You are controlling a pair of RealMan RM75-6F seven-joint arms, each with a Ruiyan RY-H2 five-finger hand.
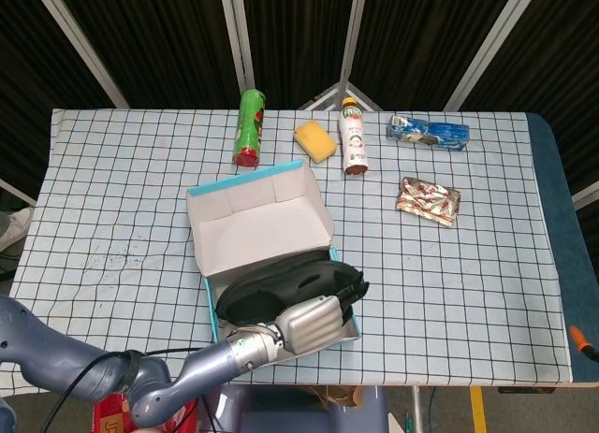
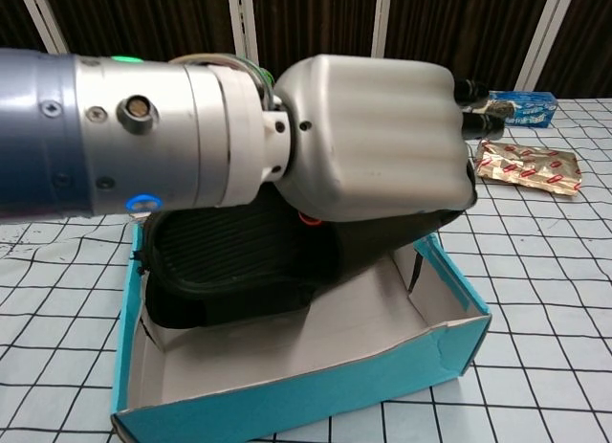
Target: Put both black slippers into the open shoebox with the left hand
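My left hand (image 1: 309, 323) (image 2: 373, 137) grips a black slipper (image 1: 281, 291) (image 2: 239, 261) and holds it just above the open blue shoebox (image 1: 211, 297) (image 2: 449, 343). The held slipper lies over the other black slipper, of which only a dark edge (image 2: 163, 309) shows beneath. The hand and forearm fill about a third of the chest view and hide the box's back flap there. The box's white lid flap (image 1: 257, 213) stands open behind. A bit of my right hand shows at the head view's right edge.
At the table's far side lie a green can (image 1: 249, 126), a yellow sponge (image 1: 314, 140), a white bottle (image 1: 352, 137) and a blue packet (image 1: 428, 132) (image 2: 521, 101). A silver foil pack (image 1: 429, 200) (image 2: 529, 166) lies to the right of the box.
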